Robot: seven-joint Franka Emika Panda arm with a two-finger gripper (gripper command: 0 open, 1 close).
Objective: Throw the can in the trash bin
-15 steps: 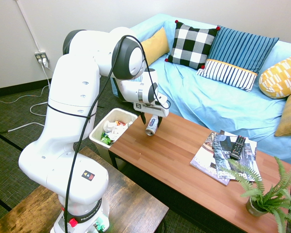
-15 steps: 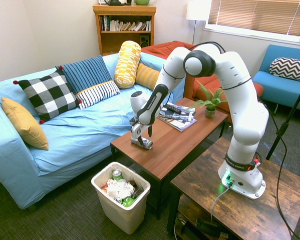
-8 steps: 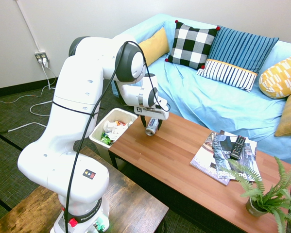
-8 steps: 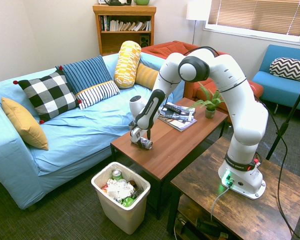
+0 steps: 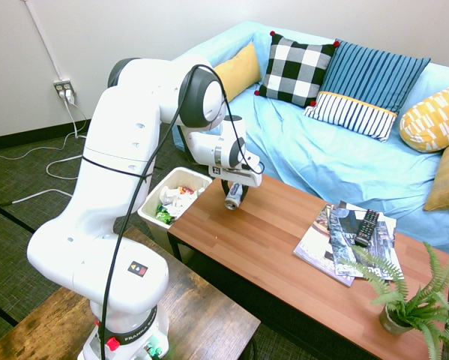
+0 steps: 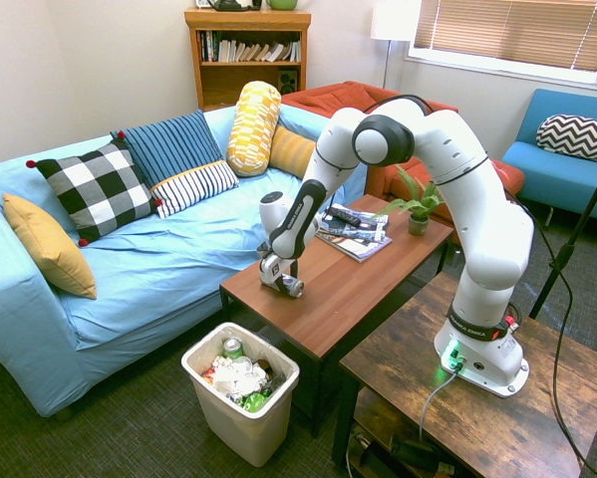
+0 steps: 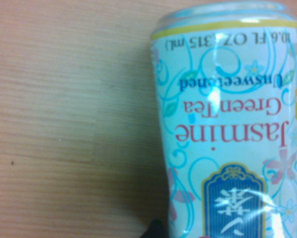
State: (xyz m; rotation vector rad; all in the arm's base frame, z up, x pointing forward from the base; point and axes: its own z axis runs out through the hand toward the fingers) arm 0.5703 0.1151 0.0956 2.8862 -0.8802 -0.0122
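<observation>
The can (image 5: 234, 197) lies on its side near the left end of the wooden coffee table (image 5: 269, 240), close to the edge above the trash bin (image 5: 181, 173). It is pale with blue markings and reads "Jasmine Green Tea" in the wrist view (image 7: 227, 124), where it fills the picture from close by. My gripper (image 5: 235, 193) points down and straddles the can, open, with one jaw on each side of it. From the other side, the gripper (image 6: 282, 281) hides most of the can (image 6: 293, 289). The white trash bin (image 6: 243, 428) stands on the floor below the table end, holding rubbish.
Magazines with a remote (image 5: 366, 225) lie further along the table, and a potted fern (image 5: 404, 300) stands at its far end. A blue sofa (image 5: 321, 150) with cushions runs behind the table. A dark wooden side table (image 6: 477, 418) bears the arm.
The gripper has come down from just above the can until it stands around it. The can has not moved.
</observation>
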